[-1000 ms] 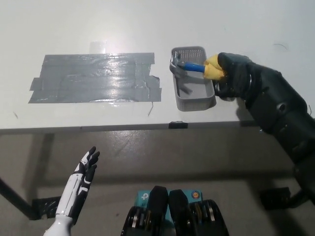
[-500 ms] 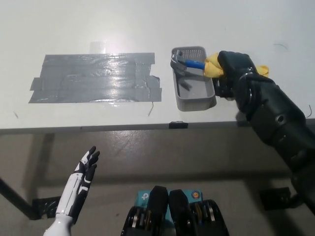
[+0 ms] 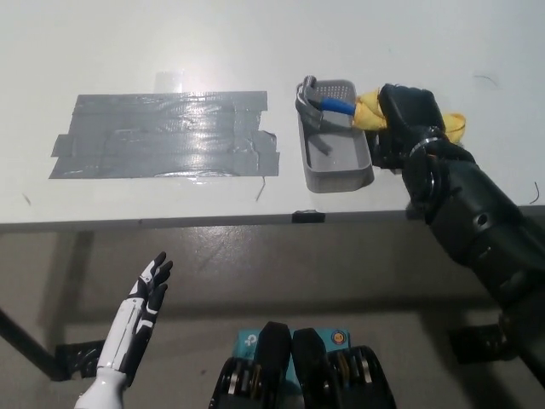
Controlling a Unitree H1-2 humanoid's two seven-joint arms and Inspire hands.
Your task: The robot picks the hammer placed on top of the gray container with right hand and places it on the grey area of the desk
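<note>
- Overhead, a wide white desk (image 3: 128, 51) fills the upper half of the head view, its front edge running across the middle of the picture.
- Strips of shiny grey tape form a broad rectangular grey area (image 3: 162, 135) on the desk's left part, close beside the grey container.
- From the lower right, the black right arm reaches up over the desk edge, and the black right hand (image 3: 402, 119) is wrapped round the yellow grip of the hammer, just beside the container's right wall.
- An open grey rectangular plastic container (image 3: 338, 170) sits near the desk's front edge, to the right of the taped area.
- Lying across the container's far end is the hammer (image 3: 328, 106), with a blue-and-yellow handle and a metal head; the head is at the container's far left corner.
- Below the desk at lower left, the white left hand (image 3: 146, 294) rests with its fingers spread, holding nothing.
</note>
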